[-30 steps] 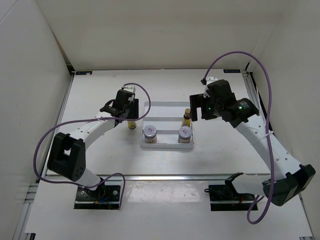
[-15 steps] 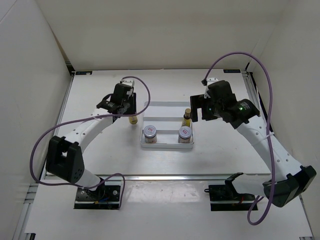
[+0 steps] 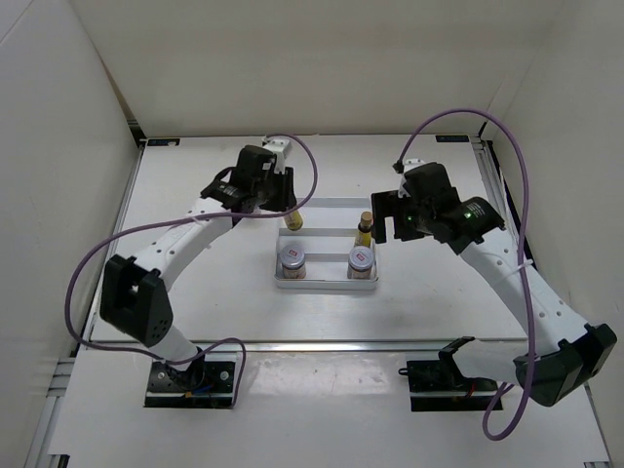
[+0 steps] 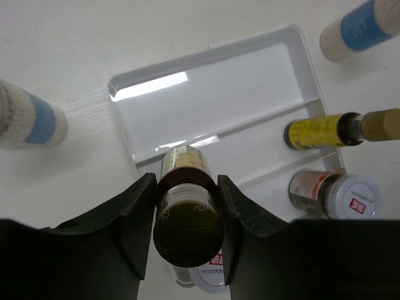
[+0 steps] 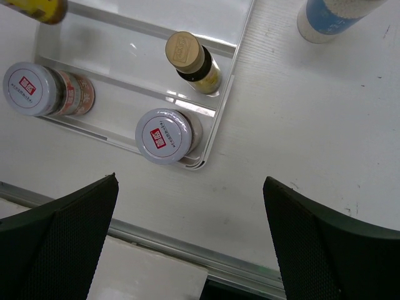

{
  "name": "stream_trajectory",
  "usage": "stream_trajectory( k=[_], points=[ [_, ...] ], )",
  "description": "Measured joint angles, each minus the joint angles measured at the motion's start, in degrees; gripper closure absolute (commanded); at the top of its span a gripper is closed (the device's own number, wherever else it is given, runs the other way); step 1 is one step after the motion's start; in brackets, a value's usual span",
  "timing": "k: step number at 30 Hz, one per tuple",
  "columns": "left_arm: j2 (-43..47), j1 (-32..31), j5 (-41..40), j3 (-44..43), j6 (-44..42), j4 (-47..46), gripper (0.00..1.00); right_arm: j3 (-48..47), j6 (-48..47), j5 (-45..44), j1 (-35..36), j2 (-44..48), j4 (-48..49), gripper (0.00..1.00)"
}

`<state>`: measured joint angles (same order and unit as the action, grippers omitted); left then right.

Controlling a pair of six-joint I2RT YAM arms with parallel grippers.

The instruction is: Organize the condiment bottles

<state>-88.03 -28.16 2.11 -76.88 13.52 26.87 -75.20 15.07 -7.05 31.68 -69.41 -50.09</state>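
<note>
My left gripper (image 4: 186,182) is shut on a slim amber bottle (image 4: 186,215) with a yellow label and holds it above the left side of the grey tray (image 4: 206,103). From above, the left gripper (image 3: 286,205) and that amber bottle (image 3: 292,220) hang over the tray's (image 3: 327,212) back left. A second amber bottle (image 3: 365,227) stands in the tray's middle row on the right. Two silver-lidded jars (image 3: 292,258) (image 3: 361,258) fill the front row. My right gripper (image 5: 190,180) is open and hovers right of the tray. White, blue-banded bottles (image 4: 31,122) (image 4: 359,28) stand outside the tray.
White walls close in the table on the left, back and right. An aluminium rail (image 3: 331,343) runs along the near edge. Purple cables (image 3: 88,283) loop from both arms. The right white bottle (image 5: 331,15) stands just beyond the tray's right rim.
My left gripper has shut on the amber bottle left of the tray and carried it right, to above the tray's left side. The right arm has barely moved.
</note>
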Motion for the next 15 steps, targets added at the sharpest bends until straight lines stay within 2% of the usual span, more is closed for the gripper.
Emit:
stream_trajectory(
  k=[6,15],
  points=[
    [-5.3,-0.8,0.7,1.7,-0.3,1.4,0.76,0.1,0.1,-0.1,0.0,1.3,-0.5,0.00],
    [-7.3,-1.7,-0.2,2.1,-0.7,1.9,0.54,1.6,0.3,-0.3,0.0,2.0,-1.0,0.00]
  ],
)
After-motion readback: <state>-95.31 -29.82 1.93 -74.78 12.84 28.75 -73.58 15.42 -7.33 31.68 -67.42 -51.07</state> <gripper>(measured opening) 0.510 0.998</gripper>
